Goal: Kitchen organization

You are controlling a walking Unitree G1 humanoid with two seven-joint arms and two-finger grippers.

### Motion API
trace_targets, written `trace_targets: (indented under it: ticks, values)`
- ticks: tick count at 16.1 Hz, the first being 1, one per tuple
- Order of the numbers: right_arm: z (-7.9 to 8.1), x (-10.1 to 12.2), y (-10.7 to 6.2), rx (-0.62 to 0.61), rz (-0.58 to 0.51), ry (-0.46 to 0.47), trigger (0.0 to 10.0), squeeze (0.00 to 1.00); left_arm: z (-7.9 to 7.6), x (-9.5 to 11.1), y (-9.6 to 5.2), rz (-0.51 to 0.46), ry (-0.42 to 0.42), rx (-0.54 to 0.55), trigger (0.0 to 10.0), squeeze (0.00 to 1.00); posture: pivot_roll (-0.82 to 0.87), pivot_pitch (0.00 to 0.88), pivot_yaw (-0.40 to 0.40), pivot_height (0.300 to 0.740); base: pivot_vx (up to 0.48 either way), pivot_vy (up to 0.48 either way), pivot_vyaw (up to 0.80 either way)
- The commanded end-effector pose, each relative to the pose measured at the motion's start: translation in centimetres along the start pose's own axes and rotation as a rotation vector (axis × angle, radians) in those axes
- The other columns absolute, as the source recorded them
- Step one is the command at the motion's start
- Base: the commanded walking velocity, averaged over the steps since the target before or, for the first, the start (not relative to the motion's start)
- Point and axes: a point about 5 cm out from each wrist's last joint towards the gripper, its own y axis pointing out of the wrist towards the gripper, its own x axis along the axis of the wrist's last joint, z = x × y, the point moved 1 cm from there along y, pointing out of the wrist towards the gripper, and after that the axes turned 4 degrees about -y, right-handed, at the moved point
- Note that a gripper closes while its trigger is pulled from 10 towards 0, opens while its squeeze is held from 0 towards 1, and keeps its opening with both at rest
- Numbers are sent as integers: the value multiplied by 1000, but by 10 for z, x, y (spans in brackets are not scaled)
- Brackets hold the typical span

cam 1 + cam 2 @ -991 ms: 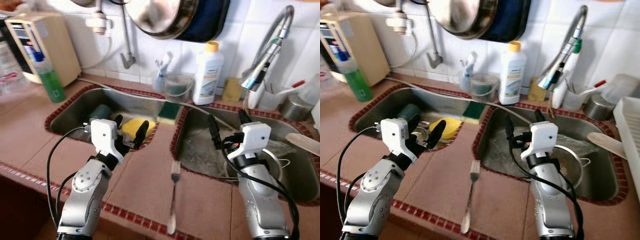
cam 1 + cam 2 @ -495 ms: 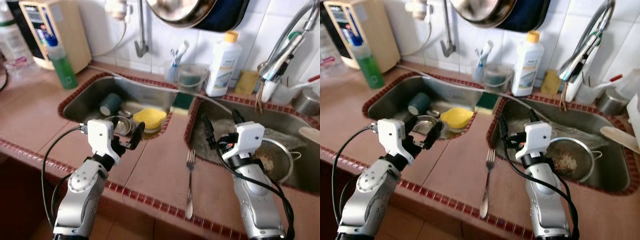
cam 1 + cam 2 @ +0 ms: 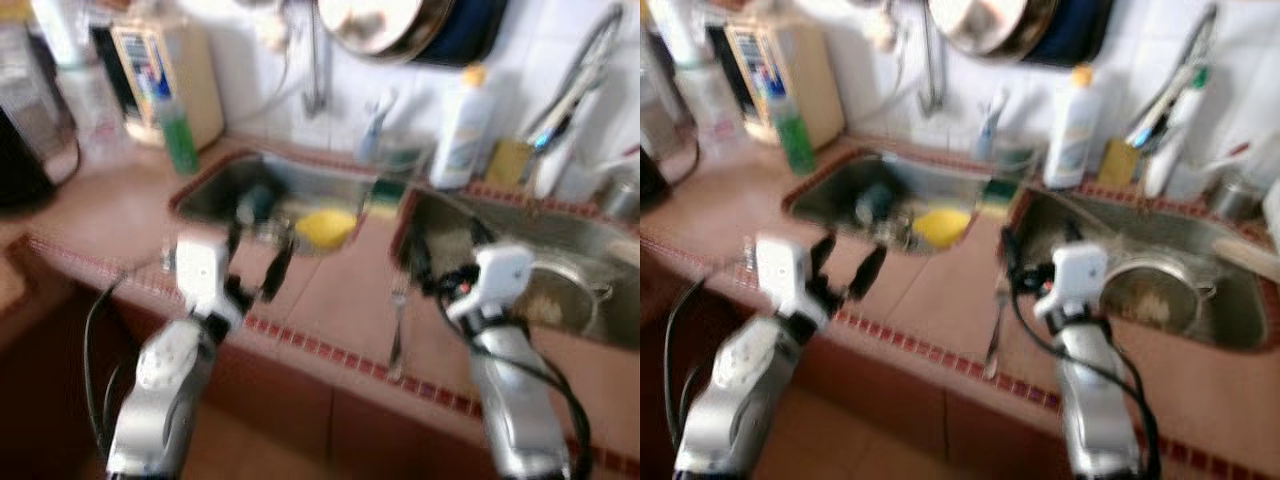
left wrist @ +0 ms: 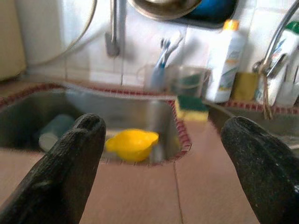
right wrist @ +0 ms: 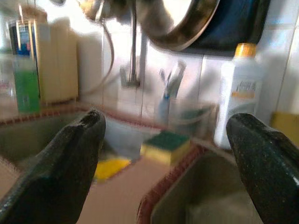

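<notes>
Now both the left gripper (image 3: 253, 268) and right gripper (image 3: 447, 262) hover wide open and empty above the near counter (image 3: 330, 300), a fork (image 3: 396, 335) lying between them, right of the yellow bowl (image 4: 132, 144) in the left sink (image 4: 154, 119).

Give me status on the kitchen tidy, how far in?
Nothing looks done. Both claws, left claw and right claw, are open and hold nothing. Left to do: fork on the counter between the basins, yellow bowl in the left sink, strainer in the right one.
</notes>
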Motion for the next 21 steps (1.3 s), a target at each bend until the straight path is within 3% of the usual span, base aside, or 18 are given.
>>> trace_targets:
  ticks: [1, 3, 6, 10, 12, 16, 21]
  values:
    - [1, 3, 3, 4, -12, 2, 10000, 0, 2, 1, 0, 4, 8, 8, 10000, 0, -96, 0, 27, 740, 0, 0, 0]
    - [3, 3, 5, 6, -2, 10, 10000, 0, 2, 1, 0, 13, 15, 3, 10000, 0, -98, 0, 28, 740, 0, 0, 0]
    - [9, -8, 4, 2, 85, 11, 10000, 0, -6, 3, -3, 58, 154, -126, 10000, 0, -95, 4, 26, 740, 0, 0, 0]
    - [19, -19, 3, -68, 198, 162, 10000, 0, -14, 11, -6, 91, 201, -249, 10000, 0, -92, 21, 30, 740, 0, 0, 0]
    - [24, -18, 8, -67, 215, 166, 10000, 0, -15, 11, -6, 102, 198, -261, 10000, 0, -91, 29, 34, 740, 0, 0, 0]
    - [35, -21, 27, -41, 338, 128, 10000, 0, -33, 8, -10, 142, 181, -351, 10000, 0, -95, 50, 40, 740, 0, 0, 0]
    - [54, -28, 36, 38, 421, 152, 10000, 0, -37, 11, -9, 136, 157, -336, 10000, 0, -80, 62, 20, 740, 0, 0, 0]
